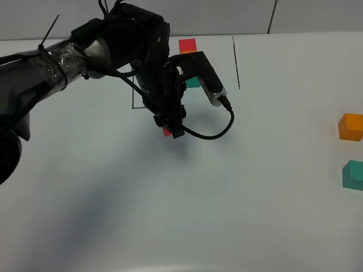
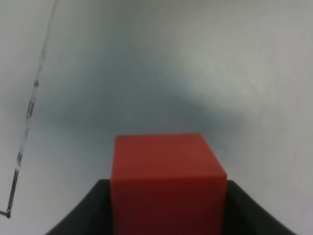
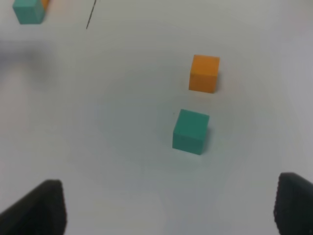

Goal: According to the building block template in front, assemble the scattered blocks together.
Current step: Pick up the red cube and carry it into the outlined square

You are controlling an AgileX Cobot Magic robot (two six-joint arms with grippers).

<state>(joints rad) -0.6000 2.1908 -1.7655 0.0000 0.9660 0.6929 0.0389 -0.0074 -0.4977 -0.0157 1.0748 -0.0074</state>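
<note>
My left gripper (image 1: 169, 128) is shut on the scattered red cube (image 1: 165, 132), low over the table just in front of the template's outline. In the left wrist view the red cube (image 2: 166, 176) sits between the dark fingers (image 2: 80, 215). The template's red cube (image 1: 187, 44) and teal cube (image 1: 193, 83) show behind the arm; its orange cube is mostly hidden. The scattered orange cube (image 1: 350, 126) and teal cube (image 1: 353, 174) lie at the far right, apart. In the right wrist view my right gripper (image 3: 166, 210) is open above the orange cube (image 3: 204, 73) and teal cube (image 3: 190, 131).
The template's black outline shows as a line on its right (image 1: 236, 59) and a corner on its left (image 1: 134, 105). The left arm's cable (image 1: 218, 127) loops over the table. The white table (image 1: 170, 215) fills the view.
</note>
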